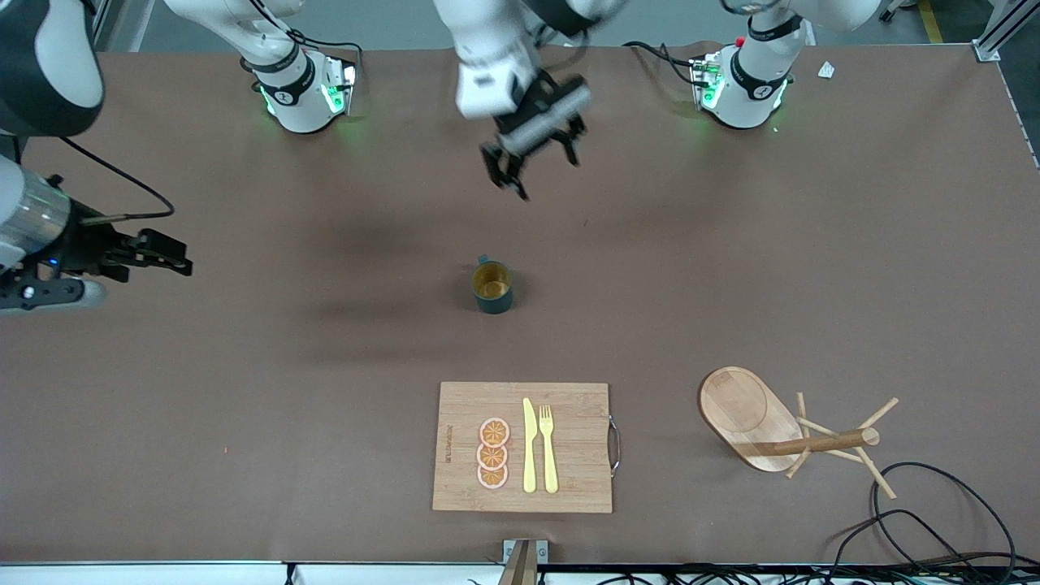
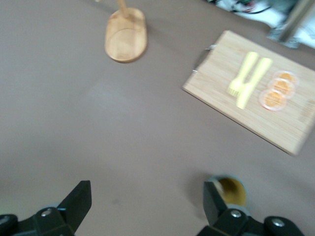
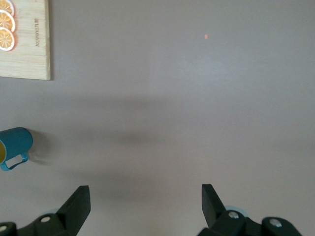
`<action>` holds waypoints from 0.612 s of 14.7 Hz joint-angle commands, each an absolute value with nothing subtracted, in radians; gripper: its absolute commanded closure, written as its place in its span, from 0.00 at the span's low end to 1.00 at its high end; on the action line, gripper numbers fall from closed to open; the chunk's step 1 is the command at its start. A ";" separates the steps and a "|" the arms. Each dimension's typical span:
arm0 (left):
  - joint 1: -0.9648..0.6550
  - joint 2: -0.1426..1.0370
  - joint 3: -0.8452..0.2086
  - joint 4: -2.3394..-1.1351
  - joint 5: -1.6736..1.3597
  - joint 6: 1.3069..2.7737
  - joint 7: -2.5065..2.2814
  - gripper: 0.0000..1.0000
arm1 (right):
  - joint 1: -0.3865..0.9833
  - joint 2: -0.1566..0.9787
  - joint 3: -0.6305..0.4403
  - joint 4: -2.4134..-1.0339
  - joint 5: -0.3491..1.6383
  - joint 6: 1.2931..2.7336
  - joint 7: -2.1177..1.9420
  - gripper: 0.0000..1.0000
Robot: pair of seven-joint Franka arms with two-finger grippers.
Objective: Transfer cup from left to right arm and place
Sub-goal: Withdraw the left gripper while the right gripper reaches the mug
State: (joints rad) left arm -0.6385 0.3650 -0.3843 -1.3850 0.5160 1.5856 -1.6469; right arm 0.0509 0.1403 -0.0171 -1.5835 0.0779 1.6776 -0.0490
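The cup (image 1: 492, 286), a small dark teal mug with a tan inside, stands upright mid-table with its handle toward the robots' bases. My left gripper (image 1: 543, 171) hangs open over the bare table between the bases and the cup, holding nothing. In the left wrist view the cup (image 2: 231, 189) shows just past one finger of the left gripper (image 2: 147, 189). My right gripper (image 1: 180, 253) moves open and empty at the right arm's end of the table, level with the cup. The right wrist view has the cup (image 3: 15, 145) off to the side of the right gripper (image 3: 145, 189).
A wooden cutting board (image 1: 569, 479) with a yellow knife, a fork and orange slices lies nearer the front camera than the cup. A wooden mug tree (image 1: 829, 443) on an oval base (image 1: 743, 414) lies toward the left arm's end. Black cables (image 1: 918, 520) trail at that near corner.
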 commanded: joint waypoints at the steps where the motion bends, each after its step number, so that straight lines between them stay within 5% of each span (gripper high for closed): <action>1: -0.458 0.353 -0.402 -1.402 0.427 1.608 -1.484 0.00 | 0.093 0.127 -0.018 -1.657 0.104 1.747 0.006 0.00; 9: 0.018 0.357 -0.400 -1.390 0.301 1.681 -0.989 0.00 | 0.368 0.253 -0.020 -1.738 0.114 1.945 0.276 0.00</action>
State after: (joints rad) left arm -0.0604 0.3681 -0.3867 -1.3840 0.3290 1.6740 -1.0824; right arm 0.3170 0.2086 -0.0104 -1.7286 0.1065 1.9005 0.2402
